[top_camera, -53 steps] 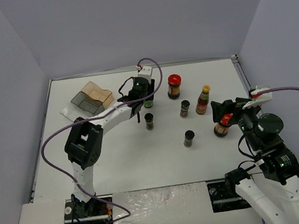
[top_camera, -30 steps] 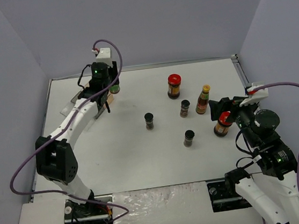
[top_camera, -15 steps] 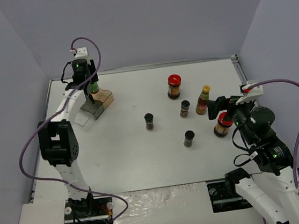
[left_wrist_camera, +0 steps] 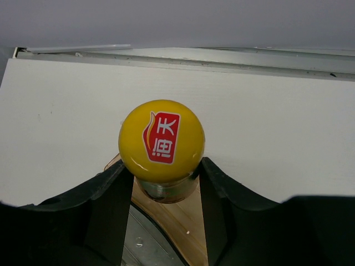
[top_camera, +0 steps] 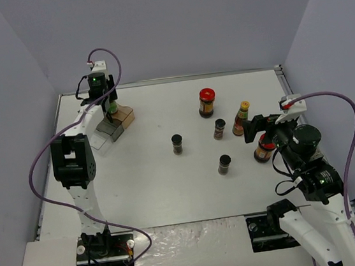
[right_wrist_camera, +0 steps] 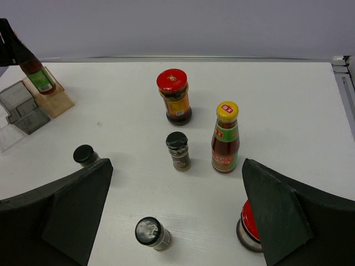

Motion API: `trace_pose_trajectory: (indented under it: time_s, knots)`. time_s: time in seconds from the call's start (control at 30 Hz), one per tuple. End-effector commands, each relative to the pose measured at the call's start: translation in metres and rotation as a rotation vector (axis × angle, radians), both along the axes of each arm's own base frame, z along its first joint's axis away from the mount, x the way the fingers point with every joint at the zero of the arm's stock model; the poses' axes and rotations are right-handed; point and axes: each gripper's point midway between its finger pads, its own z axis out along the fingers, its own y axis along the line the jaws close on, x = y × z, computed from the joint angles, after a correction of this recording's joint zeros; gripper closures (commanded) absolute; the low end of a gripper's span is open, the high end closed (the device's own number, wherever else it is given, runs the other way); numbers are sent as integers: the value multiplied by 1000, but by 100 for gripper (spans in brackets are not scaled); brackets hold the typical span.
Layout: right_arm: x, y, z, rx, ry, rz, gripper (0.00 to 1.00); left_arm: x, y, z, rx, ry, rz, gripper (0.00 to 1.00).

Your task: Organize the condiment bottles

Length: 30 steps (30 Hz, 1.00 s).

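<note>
My left gripper (top_camera: 106, 104) is shut on a tall yellow-capped sauce bottle (left_wrist_camera: 161, 138), its fingers (left_wrist_camera: 108, 213) on both sides of the neck. It holds the bottle upright at the tan step of the rack (left_wrist_camera: 180, 224), at the back left of the table. The bottle also shows in the right wrist view (right_wrist_camera: 33, 69). My right gripper (top_camera: 258, 129) is open and empty high above the table. On the table stand two red-lidded jars (top_camera: 207, 102), a second yellow-capped bottle (top_camera: 241, 118) and three black-capped spice jars (top_camera: 219, 129), (top_camera: 177, 143), (top_camera: 224, 164).
The clear and tan stepped rack (top_camera: 112, 130) stands near the back left corner, close to the left wall. A metal rail (top_camera: 281, 79) runs along the table's right edge. Grey walls close in the back and both sides.
My left arm has carried the sauce bottle from the middle back of the table leftward to the rack. My right gripper has drifted slightly left and back above the table.
</note>
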Motion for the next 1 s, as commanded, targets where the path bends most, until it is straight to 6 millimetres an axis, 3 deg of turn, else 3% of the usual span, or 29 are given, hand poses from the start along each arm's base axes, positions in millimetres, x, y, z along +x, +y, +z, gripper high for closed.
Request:
trace_pose_trajectory:
  time_s: [0.0,0.27,0.73,0.8,0.9,0.93,0.97]
  knots:
    - [6,7,15,16,-63,28,0,25,15,127,-15,-370,23,100]
    - [2,7,17,23,-78,33,0,34,20,110,-21,-388,14,100]
    - [-3,7,16,34,-86,38,0,35,18,74,-17,-330,5,83]
    - [-4,7,15,35,-83,36,0,34,19,70,-16,-323,9,75]
    - [-4,5,16,36,-86,29,0,32,19,67,-18,-313,11,54]
    - [-4,5,17,37,-88,29,0,31,19,67,-19,-311,13,53]
    - [-4,5,17,42,-87,24,0,29,20,68,-18,-310,14,39]
